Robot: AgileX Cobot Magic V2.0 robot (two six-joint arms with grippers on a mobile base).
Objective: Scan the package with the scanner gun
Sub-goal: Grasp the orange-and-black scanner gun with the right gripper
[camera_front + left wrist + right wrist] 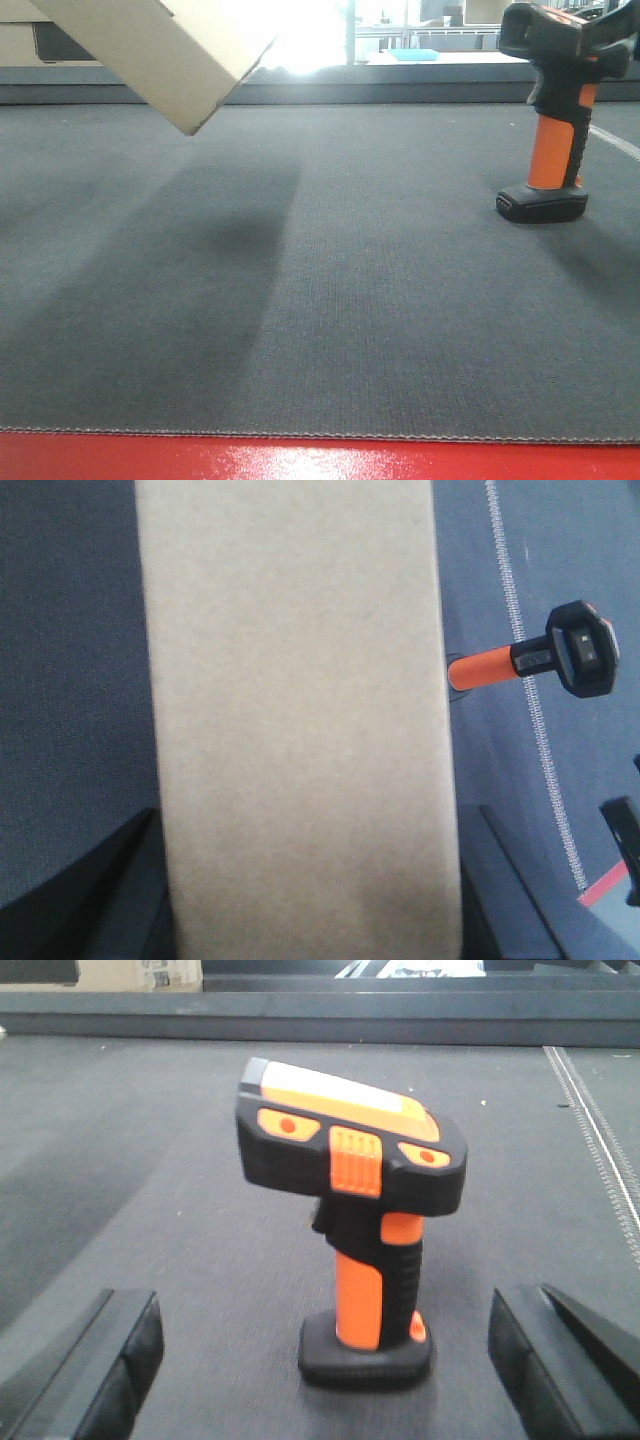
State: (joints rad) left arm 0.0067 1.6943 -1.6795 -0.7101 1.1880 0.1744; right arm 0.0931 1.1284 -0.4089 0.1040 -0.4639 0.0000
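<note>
Scanner gun [355, 1250] stands upright (ungripped) on mat [150, 1160]

One brown cardboard package [165, 50] is there, above the far left corner of the grey mat [320, 330]. One scanner gun [555, 125] stands near the mat's far right edge. One other cardboard box [120, 974] lies beyond the far edge.

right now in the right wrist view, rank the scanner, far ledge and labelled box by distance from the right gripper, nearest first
1. scanner, centre, just ahead
2. ledge, spanning the far side
3. box, top left, beyond the ledge
</note>
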